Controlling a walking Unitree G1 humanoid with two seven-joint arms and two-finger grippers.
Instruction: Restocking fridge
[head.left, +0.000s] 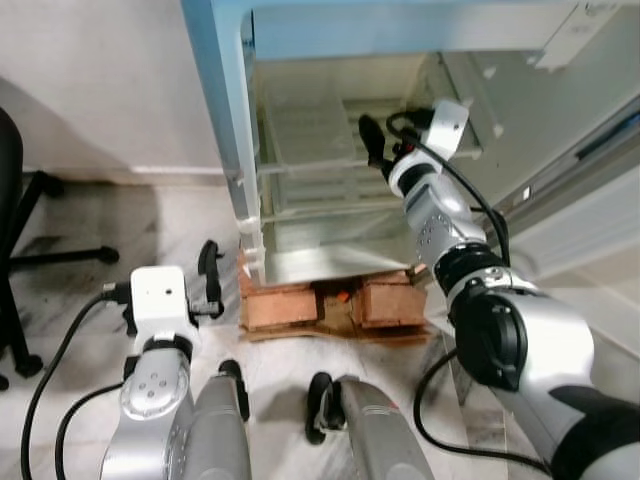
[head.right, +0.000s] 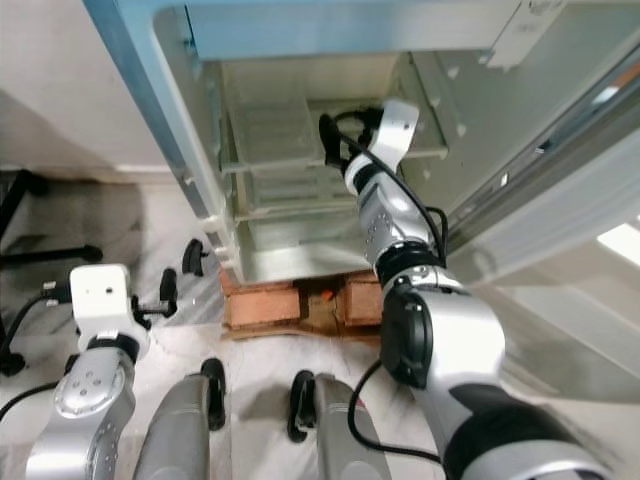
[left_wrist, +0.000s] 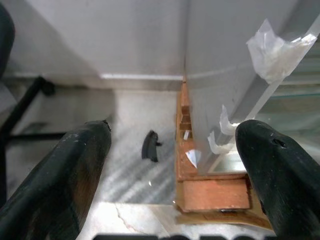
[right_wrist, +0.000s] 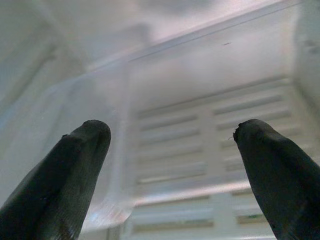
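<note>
The fridge (head.left: 232, 150) stands open before me, its glass shelves (head.left: 310, 140) and lower drawer bare but for a clear plastic container at the left of the upper shelf. My right arm reaches into it at mid height. The right gripper (head.left: 372, 148) hangs just above a shelf, open, with nothing between its fingers. In the right wrist view the right gripper (right_wrist: 170, 150) points at the ribbed back wall and a clear shelf edge. My left gripper (head.left: 207, 283) is low, beside the fridge's left front corner. It is open and holds nothing, and the left gripper (left_wrist: 172, 150) faces the fridge's side wall and the floor.
Red bricks (head.left: 282, 306) prop the fridge up off the marble floor. The fridge door (head.left: 590, 150) swings out on the right. A black office chair (head.left: 15, 230) stands at the far left. A small black piece (left_wrist: 149, 146) lies on the floor by the bricks.
</note>
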